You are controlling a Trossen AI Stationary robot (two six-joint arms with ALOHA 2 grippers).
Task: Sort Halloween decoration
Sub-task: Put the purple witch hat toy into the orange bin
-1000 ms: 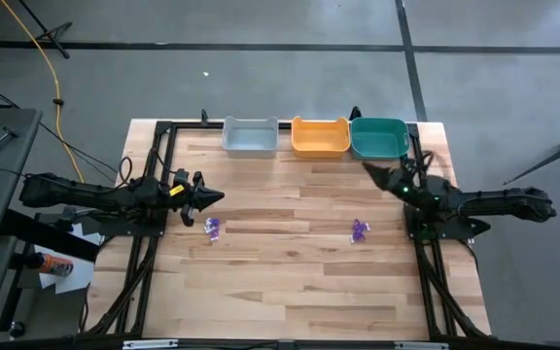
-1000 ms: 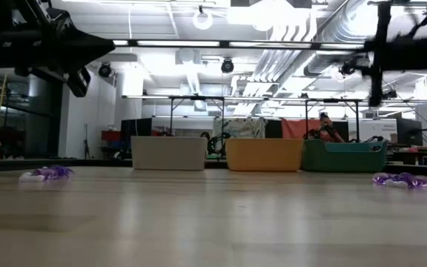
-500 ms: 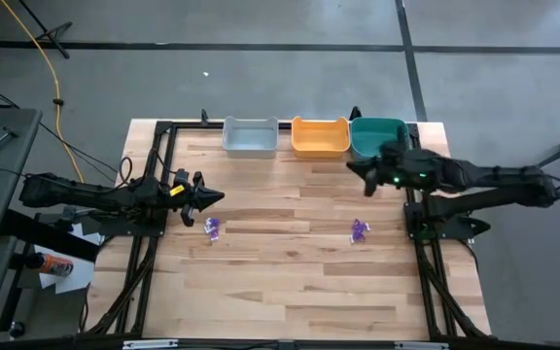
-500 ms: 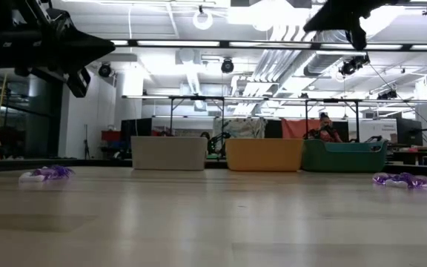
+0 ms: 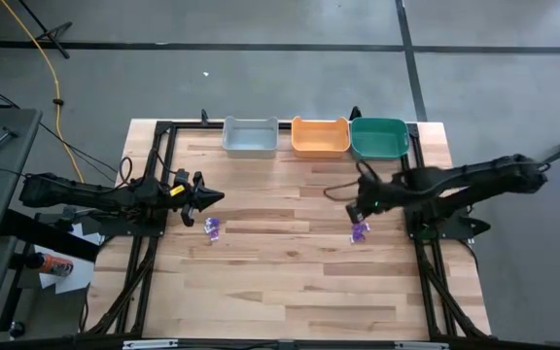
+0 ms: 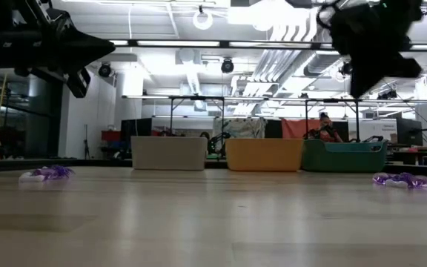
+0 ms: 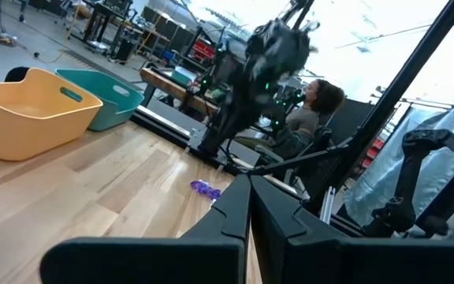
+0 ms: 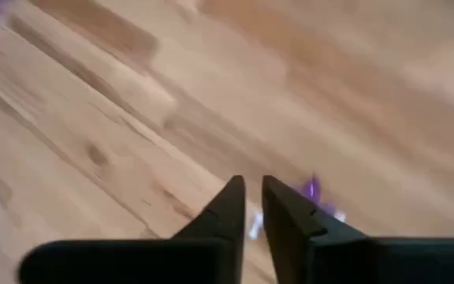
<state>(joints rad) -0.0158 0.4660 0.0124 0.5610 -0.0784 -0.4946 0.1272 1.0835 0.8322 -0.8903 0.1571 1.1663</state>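
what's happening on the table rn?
Sorting of small purple trinkets is under way. The right gripper hangs just above the purple pile on the table's right side, fingers slightly apart, holding nothing. The left gripper waits shut near a second purple pile on the left. The grey bin, orange bin and teal bin stand along the far edge.

Two dark jointed arms, each ending in tapered black fingers (image 8: 235, 207).

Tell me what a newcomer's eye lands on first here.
Three bins at the table's far edge: grey bin, orange bin, teal bin. Then two purple trinket clusters, one by the left pincer, the other just under the right pincer.
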